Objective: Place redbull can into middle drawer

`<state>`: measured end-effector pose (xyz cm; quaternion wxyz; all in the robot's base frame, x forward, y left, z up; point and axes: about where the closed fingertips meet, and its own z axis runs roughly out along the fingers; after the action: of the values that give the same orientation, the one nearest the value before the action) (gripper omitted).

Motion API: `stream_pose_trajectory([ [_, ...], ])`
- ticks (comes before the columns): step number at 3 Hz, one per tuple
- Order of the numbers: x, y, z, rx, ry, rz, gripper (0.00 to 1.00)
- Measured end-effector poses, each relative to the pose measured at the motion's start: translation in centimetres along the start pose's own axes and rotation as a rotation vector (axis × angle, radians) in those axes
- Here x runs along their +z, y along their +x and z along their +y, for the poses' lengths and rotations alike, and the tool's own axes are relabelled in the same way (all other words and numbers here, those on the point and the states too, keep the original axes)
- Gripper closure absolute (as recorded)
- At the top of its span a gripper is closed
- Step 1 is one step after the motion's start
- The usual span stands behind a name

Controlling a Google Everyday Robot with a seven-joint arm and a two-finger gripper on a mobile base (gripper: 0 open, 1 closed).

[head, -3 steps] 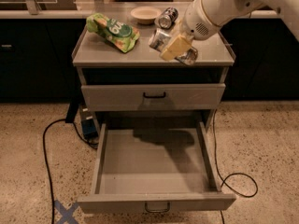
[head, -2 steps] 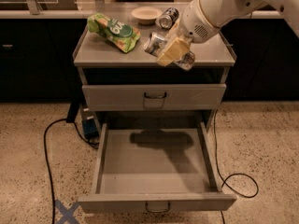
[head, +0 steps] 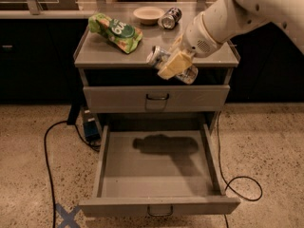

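Holding redbull can (head: 189, 74) | gripper (head: 170, 66) clenched on it, centre frame, just past the cabinet top (head: 118, 58) front edge | you lower it over the open middle drawer (head: 152, 177), lower frame, releasing near its floor.

cans: 2, redbull can (head: 156, 56) and darker can (head: 169, 18) | bowl (head: 148, 14): 1 | green snack bag (head: 115, 32): 1 | drawers: 2, upper drawer (head: 190, 98) and middle drawer (head: 156, 175) | gripper (head: 172, 65): 1, at the cabinet top's (head: 95, 56) front edge, clamped on redbull can
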<state>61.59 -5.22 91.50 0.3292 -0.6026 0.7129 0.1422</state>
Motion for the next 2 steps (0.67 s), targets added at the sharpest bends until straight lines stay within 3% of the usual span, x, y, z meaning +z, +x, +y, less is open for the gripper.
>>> stream_pose_trajectory([
  [1,3.4,4.2,2.9,0.102,-0.038,-0.025,1.0],
  [2,7.3,8.7,5.8,0.165,-0.072,-0.027,1.0],
])
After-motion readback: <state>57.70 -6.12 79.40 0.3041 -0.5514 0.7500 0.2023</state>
